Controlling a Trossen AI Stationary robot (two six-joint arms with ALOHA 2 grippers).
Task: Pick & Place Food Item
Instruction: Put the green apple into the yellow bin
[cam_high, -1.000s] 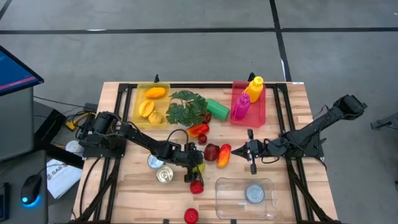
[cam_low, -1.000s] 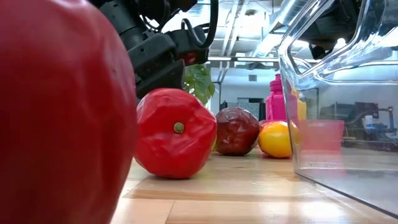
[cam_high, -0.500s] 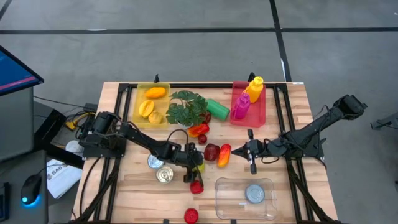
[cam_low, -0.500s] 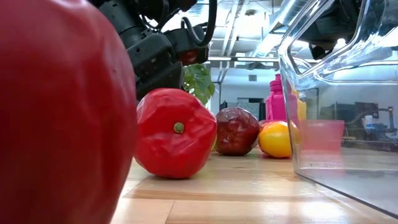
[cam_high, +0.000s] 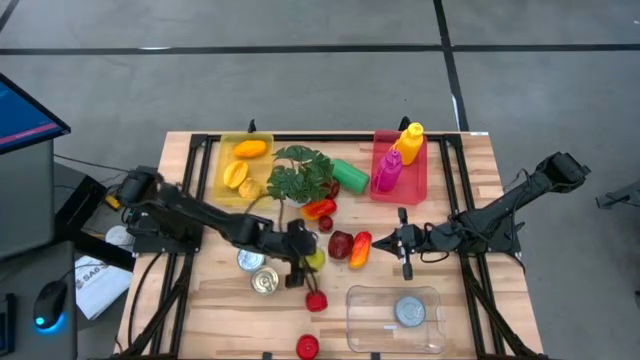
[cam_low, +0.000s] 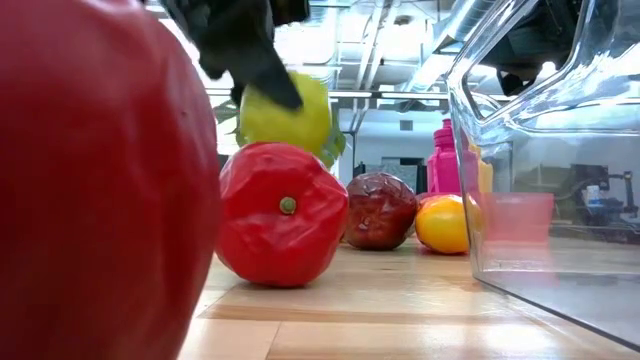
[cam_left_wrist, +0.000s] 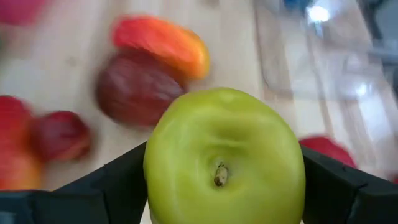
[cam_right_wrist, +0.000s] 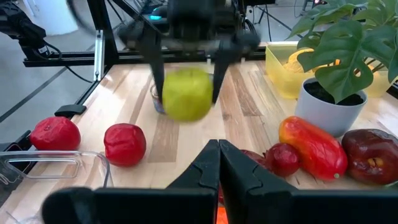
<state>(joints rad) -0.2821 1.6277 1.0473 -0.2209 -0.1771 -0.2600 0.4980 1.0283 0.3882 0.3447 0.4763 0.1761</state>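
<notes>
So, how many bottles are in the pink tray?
2: the yellow bottle toward the table's far edge, and the pink bottle beside it, nearer the middle. None appears hidden.

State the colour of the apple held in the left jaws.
Yellow-green apple; the left wrist view shows it best.

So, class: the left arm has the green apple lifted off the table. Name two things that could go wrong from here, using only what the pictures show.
1. The green apple is round and held only at its sides by the left gripper's fingers, so it could slip and drop.
2. It hangs right above a crowd: the red tomato, dark red fruit and tin cans. A drop or low swing could knock them rolling.
</notes>
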